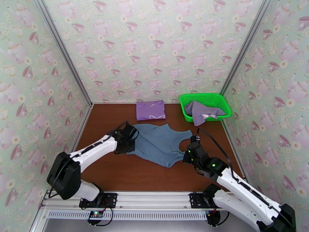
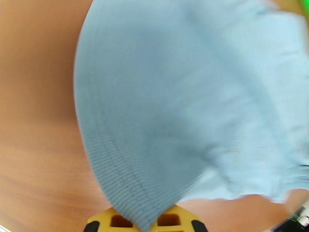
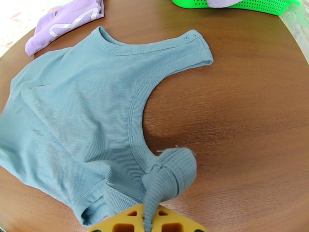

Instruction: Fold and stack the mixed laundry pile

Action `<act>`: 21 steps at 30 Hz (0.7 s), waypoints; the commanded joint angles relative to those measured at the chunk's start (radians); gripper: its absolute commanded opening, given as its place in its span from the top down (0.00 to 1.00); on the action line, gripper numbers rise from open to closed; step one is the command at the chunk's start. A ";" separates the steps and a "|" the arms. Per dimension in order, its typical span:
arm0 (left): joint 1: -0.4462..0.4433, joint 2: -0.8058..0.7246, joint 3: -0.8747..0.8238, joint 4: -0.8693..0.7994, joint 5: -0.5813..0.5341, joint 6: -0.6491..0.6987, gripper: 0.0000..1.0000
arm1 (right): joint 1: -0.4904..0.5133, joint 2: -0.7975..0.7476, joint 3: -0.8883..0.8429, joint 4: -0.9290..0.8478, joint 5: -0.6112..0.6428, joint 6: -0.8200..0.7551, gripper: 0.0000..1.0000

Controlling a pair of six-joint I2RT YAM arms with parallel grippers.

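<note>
The dusty blue-grey tank top (image 1: pixel 160 144) lies spread on the brown table. My left gripper (image 1: pixel 130 145) is shut on its left hem; in the left wrist view the cloth (image 2: pixel 185 97) runs down between the yellow fingers (image 2: pixel 116 221). My right gripper (image 1: pixel 187 150) is shut on a shoulder strap, which bunches (image 3: pixel 170 174) above the yellow fingers (image 3: pixel 127 221). The bright purple shirt (image 1: pixel 150 110) with its white mark lies folded at the back. The pale lavender-grey garment (image 1: pixel 201 111) sits crumpled in the basket.
The green mesh basket (image 1: pixel 201 96) stands at the back right corner, its edge also in the right wrist view (image 3: pixel 251 4). Patterned walls close the table on three sides. Bare wood (image 1: pixel 127 173) lies in front of the tank top.
</note>
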 commanded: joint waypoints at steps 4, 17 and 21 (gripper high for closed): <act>0.093 0.262 0.281 -0.127 0.172 0.207 0.67 | -0.010 0.048 0.017 0.065 0.017 -0.029 1.00; 0.103 0.410 0.428 -0.044 0.231 0.193 0.45 | -0.018 0.144 0.024 0.096 0.006 -0.032 1.00; 0.111 0.346 0.262 0.010 0.206 0.164 0.48 | -0.018 0.156 0.021 0.106 -0.003 -0.032 1.00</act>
